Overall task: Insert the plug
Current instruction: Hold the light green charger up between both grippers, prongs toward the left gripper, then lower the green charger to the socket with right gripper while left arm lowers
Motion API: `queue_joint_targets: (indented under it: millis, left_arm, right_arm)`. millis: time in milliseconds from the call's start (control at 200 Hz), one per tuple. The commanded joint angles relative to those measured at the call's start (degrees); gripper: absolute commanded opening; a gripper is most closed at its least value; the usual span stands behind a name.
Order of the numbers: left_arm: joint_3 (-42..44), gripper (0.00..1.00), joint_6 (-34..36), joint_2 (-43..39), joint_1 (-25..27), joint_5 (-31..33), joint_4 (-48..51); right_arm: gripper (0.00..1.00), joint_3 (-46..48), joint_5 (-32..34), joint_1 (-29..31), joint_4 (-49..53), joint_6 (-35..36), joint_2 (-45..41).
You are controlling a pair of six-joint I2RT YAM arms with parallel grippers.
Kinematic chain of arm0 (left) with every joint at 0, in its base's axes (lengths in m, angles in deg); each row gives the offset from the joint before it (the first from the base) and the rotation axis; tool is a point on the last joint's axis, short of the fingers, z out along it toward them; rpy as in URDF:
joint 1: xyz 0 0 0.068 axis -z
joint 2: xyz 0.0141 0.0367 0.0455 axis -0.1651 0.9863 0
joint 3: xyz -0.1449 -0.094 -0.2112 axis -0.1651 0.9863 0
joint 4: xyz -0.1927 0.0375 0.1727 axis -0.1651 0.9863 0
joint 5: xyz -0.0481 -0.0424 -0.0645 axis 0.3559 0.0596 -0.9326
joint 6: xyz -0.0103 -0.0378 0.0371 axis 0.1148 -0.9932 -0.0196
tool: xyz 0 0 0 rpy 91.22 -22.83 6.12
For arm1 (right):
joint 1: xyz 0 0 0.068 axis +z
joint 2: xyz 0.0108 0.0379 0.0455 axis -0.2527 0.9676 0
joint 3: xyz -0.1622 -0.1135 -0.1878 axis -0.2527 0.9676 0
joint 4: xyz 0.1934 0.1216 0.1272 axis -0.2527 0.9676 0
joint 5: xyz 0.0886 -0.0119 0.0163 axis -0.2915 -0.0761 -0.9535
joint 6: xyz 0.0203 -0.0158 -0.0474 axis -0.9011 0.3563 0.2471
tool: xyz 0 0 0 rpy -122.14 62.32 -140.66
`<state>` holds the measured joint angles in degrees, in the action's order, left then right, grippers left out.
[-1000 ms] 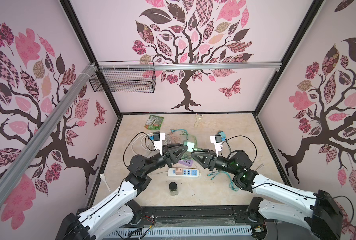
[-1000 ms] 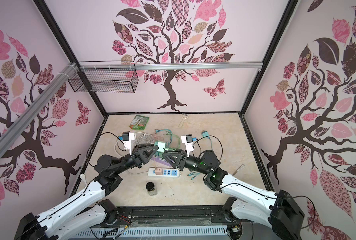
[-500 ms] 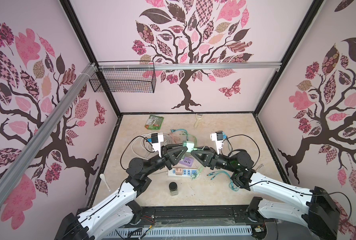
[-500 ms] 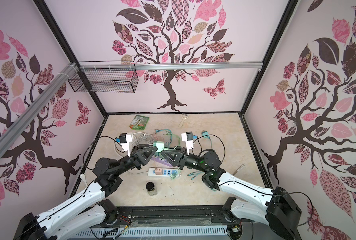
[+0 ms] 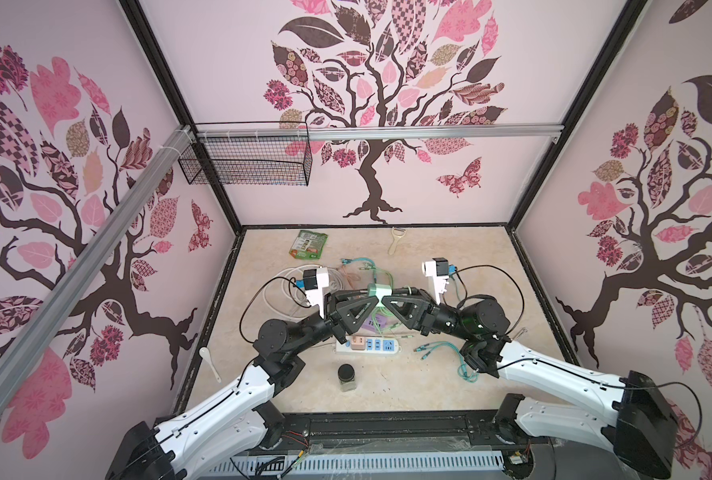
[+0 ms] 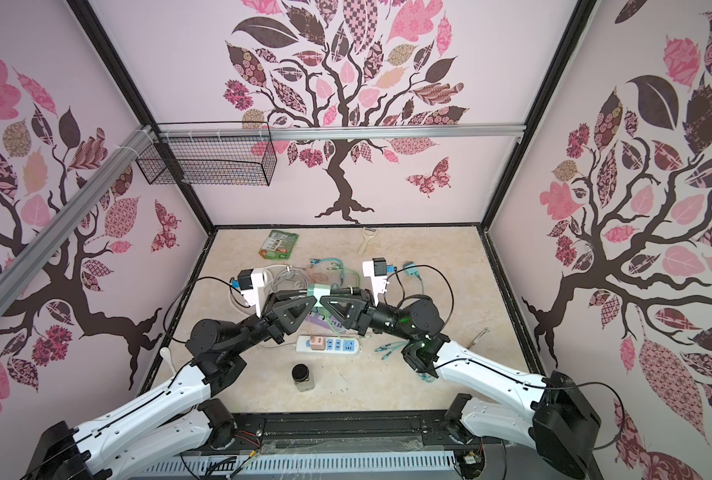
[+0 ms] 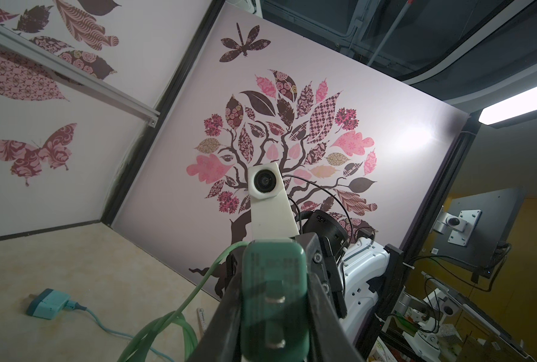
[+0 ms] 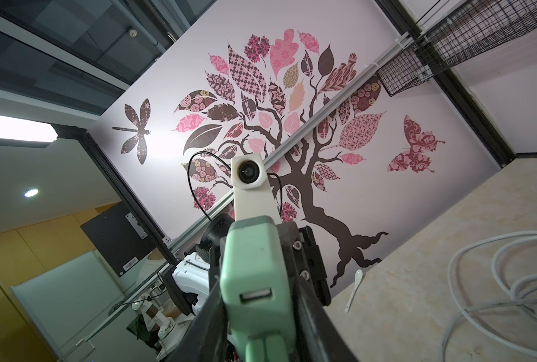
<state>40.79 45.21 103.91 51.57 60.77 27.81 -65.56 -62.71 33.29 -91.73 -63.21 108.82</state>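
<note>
Mint-green plug (image 5: 378, 290) is hanging in mid-air between both arms, well above the white power strip (image 5: 369, 345) it is meant for. The left gripper (image 5: 372, 296) is pinching it narrowly, prongs facing its wrist camera. The right gripper (image 5: 386, 297) is pressing its fingers on the USB end. It is probably a handover to turn the prongs downward. The strip's blue sockets are lying free, with a jar (image 5: 347, 376) and teal cables (image 5: 441, 349) sitting clear beside it.

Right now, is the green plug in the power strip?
No, left claw and right claw hold the green plug apart from the power strip.
</note>
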Motion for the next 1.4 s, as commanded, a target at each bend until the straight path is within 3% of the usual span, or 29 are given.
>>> queue_joint_targets:
  millis: [0, 345, 610, 680, 820, 905, 1020, 1195, 1396]
  left_arm:
    - [1.09, 0.0, 1.41, -0.29, 0.38, -1.23, -0.42]
    - [0.19, 0.0, 2.24, -0.16, 0.51, -2.2, 1.97]
    - [-0.57, 0.0, 4.15, -1.57, 0.48, -1.72, 7.11]
    - [-0.53, 0.08, 5.04, -2.4, 0.56, -1.14, 8.99]
    - [-0.1, 0.38, 6.43, -4.89, 0.51, 1.01, 12.96]
    - [0.45, 0.46, 7.36, -6.65, 0.49, 2.01, 14.77]
    - [0.98, 0.52, 8.2, -8.64, 0.46, 3.68, 17.07]
    - [1.1, 0.54, 9.53, -10.87, 0.48, 4.65, 21.3]
    - [0.91, 0.54, 10.8, -14.49, 0.48, 6.37, 30.94]
  right_arm:
    - [0.35, -2.97, -0.41, -0.1, -1.49, 0.56, 0.1]
    - [0.34, -4.97, -2.86, -0.08, 0.92, 1.3, 1.33]
    - [0.22, -5.26, -2.03, -0.11, 5.03, 3.55, 0.13]
    - [0.2, -5.34, -1.42, -0.1, 7.41, 4.86, -0.65]
    - [0.18, -5.78, 0.26, -0.07, 13.17, 7.83, -2.52]
    - [0.18, -6.12, 1.21, -0.18, 16.08, 9.21, -3.6]
    - [0.18, -7.05, 1.82, -0.26, 19.99, 10.71, -4.45]
    - [0.17, -9.1, 2.0, -1.81, 26.4, 12.59, -5.65]
    - [0.16, -14.43, 1.51, -6.66, 44.11, 19.62, -7.46]
